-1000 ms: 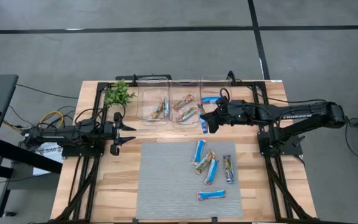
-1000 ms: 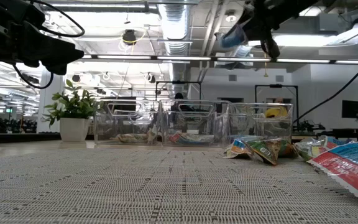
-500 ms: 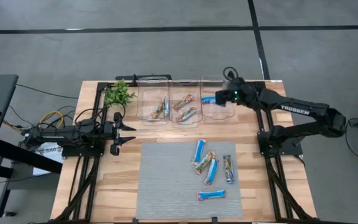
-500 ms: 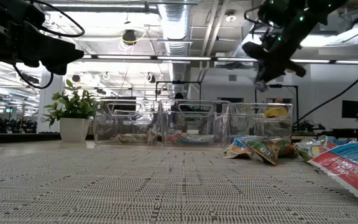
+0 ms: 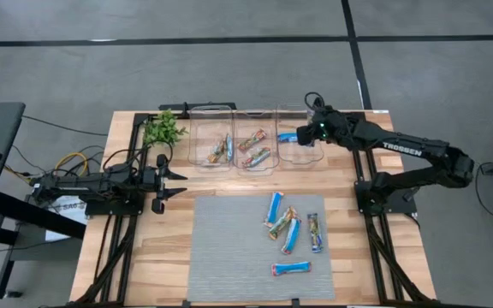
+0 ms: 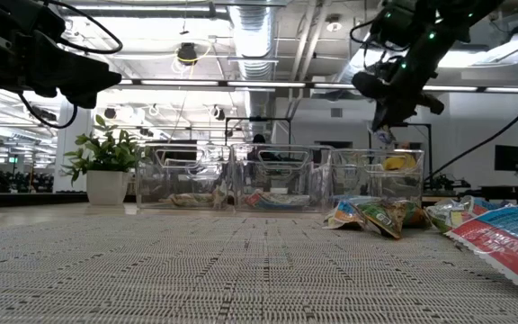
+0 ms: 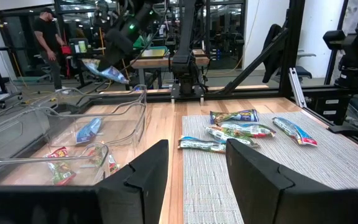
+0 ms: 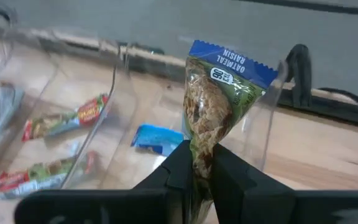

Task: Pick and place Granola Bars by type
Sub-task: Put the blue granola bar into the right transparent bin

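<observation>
Right wrist view: right claw (image 8: 199,163) pinches an oatmeal raisin bar (image 8: 219,106) by its lower end, above the rightmost clear bin (image 5: 298,144), where one blue bar (image 8: 156,138) lies. Wrapper looks light, crinkly, slippery; an end-seam grip seems safest. Left claw (image 5: 163,182) waits open at the counter's left.

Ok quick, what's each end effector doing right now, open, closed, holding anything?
Left end effector: open, holding nothing, parked beside the mat.
Right end effector: closed on an oatmeal raisin granola bar, over the rightmost bin.
</observation>
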{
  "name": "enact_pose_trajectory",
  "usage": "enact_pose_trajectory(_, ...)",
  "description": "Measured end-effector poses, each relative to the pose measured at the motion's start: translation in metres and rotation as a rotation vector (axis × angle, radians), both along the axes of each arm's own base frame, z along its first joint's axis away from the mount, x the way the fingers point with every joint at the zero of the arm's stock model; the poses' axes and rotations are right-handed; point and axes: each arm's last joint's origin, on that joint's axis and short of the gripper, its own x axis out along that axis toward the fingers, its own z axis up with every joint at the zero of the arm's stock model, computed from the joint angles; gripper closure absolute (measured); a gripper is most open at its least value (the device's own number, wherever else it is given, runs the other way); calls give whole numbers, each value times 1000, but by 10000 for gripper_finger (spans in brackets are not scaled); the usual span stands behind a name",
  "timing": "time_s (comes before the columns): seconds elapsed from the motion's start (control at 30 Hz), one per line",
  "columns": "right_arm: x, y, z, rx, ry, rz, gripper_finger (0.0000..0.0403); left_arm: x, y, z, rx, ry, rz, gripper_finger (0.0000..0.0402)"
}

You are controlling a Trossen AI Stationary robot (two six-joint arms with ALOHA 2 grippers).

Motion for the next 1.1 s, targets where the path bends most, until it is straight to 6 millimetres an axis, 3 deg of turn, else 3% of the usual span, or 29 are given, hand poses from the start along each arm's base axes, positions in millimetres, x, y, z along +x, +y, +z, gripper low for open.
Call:
enact_pose_trajectory(0.33,21,2,-27,116,72,100,260,0,0,0,0,0,0,247)
enact_pose_trajectory(0.6,24,14,-18,89,29,151,198,0,0,0,0,0,0,247)
enact_pose_trajectory(0.83,19,49,9,119,-128,312,186,0,0,0,0,0,0,247)
enact_pose_trajectory(1.1,13,101,25,565,-355,513,195,0,0,0,0,0,0,247)
